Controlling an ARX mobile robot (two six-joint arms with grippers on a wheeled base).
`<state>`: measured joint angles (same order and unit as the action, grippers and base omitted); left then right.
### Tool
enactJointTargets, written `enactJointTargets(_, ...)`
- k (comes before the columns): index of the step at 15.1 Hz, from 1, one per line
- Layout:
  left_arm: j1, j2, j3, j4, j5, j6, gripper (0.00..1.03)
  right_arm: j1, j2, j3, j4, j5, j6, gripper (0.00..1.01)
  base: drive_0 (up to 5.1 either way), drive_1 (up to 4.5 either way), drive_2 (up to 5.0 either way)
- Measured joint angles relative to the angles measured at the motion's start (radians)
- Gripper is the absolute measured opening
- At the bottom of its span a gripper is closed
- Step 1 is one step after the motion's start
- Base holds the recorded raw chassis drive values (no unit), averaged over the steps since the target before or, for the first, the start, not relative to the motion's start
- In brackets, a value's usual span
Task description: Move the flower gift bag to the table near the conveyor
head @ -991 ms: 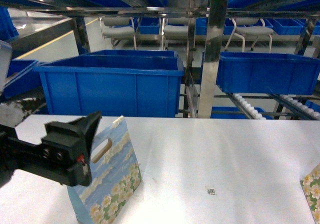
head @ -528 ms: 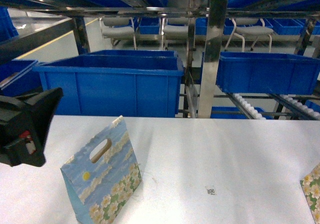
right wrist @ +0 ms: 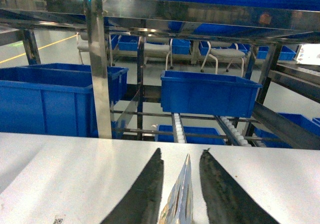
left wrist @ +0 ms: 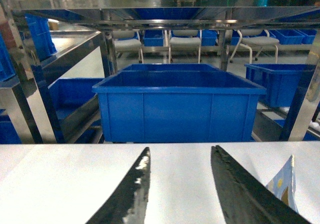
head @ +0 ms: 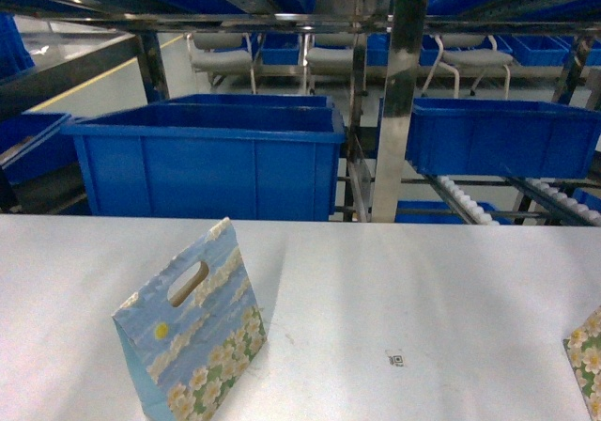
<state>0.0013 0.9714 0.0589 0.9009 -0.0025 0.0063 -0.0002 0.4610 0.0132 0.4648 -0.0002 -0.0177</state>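
Note:
The flower gift bag (head: 192, 332) stands upright on the white table (head: 423, 280) at the front left, its sky-and-daisy face showing and nothing touching it. In the left wrist view only its top edge (left wrist: 285, 181) peeks out to the right of my left gripper (left wrist: 181, 147), which is open and empty above the table. My right gripper (right wrist: 182, 150) is open, its fingers standing either side of the thin top edge of a second floral bag (right wrist: 181, 196), with gaps on both sides. The conveyor (head: 465, 200) with white rollers runs behind the table at the right. Neither gripper shows in the head view.
A large blue bin (head: 207, 163) stands behind the table's far edge, a smaller blue bin (head: 502, 139) on the rollers at the right. A steel rack post (head: 399, 111) rises between them. The second floral bag (head: 587, 350) sits at the right edge. A small dark mark (head: 395, 358) is on the tabletop.
My left arm has pulled back to the left and out of the head view. The flower gift bag stays standing in the same spot, now uncovered.

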Motion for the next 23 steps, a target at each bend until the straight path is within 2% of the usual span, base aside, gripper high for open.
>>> enactJointTargets(1,0.000,-0.066,-0.019,-0.054,0.000,0.000,0.20,0.000,-0.039,0.000,-0.043,0.000,0.000,0.10,0.0,0.00,0.0)
enactJointTargets(2,-0.001,-0.129,-0.030,-0.105,0.001,0.000,0.06,0.000,-0.076,0.000,-0.083,0.000,0.002,0.02,0.0,0.00,0.0)
enactJointTargets(3,-0.001,-0.184,-0.036,-0.151,0.001,-0.003,0.02,0.000,-0.111,0.000,-0.109,0.000,0.002,0.02,0.0,0.00,0.0)
enactJointTargets(10,-0.001,-0.303,-0.043,-0.250,0.001,-0.003,0.02,0.000,-0.170,0.000,-0.170,0.000,0.002,0.02,0.0,0.00,0.0)
enactJointTargets(16,-0.001,-0.574,-0.044,-0.504,0.001,-0.003,0.02,0.000,-0.294,0.000,-0.297,0.000,0.002,0.02,0.0,0.00,0.0)
enactJointTargets(17,-0.001,-0.607,-0.044,-0.538,0.001,-0.003,0.02,0.000,-0.388,0.000,-0.445,0.000,0.003,0.02,0.0,0.00,0.0)
enactJointTargets(18,-0.001,-0.637,-0.044,-0.564,0.001,-0.003,0.02,0.000,-0.459,0.000,-0.457,0.000,0.002,0.02,0.0,0.00,0.0)
enactJointTargets(23,-0.001,-0.762,-0.044,-0.689,0.002,-0.003,0.02,0.000,-0.457,0.000,-0.468,0.000,0.003,0.02,0.0,0.00,0.0)
